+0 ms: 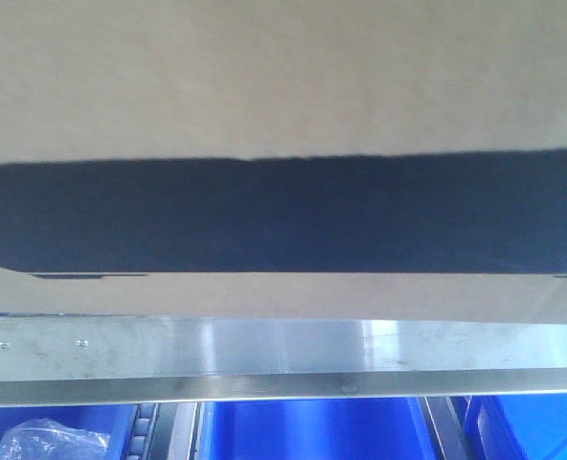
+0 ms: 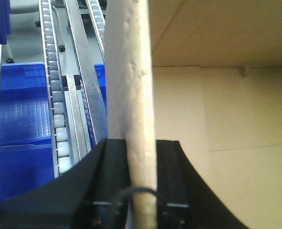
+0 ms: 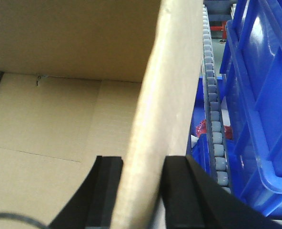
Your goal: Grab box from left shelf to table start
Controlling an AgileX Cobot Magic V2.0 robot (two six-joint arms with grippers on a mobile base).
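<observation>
The box (image 1: 283, 77) is brown cardboard with a wide black printed band and fills the upper part of the front view. It hangs just above the left shelf's silvery front rail (image 1: 264, 350). My left gripper (image 2: 141, 143) is shut on the box's upright left wall (image 2: 131, 86), one finger inside and one outside. My right gripper (image 3: 143, 160) is shut on the box's right wall (image 3: 172, 86) in the same way. The open inside of the box shows in both wrist views. The table is out of view.
Blue plastic bins (image 1: 312, 431) sit below the rail, one holding a clear plastic bag (image 1: 49, 443). Roller tracks (image 2: 55, 95) and a blue bin (image 2: 22, 109) lie left of the box. A roller track (image 3: 215, 119) and blue bins (image 3: 265, 95) stand close on its right.
</observation>
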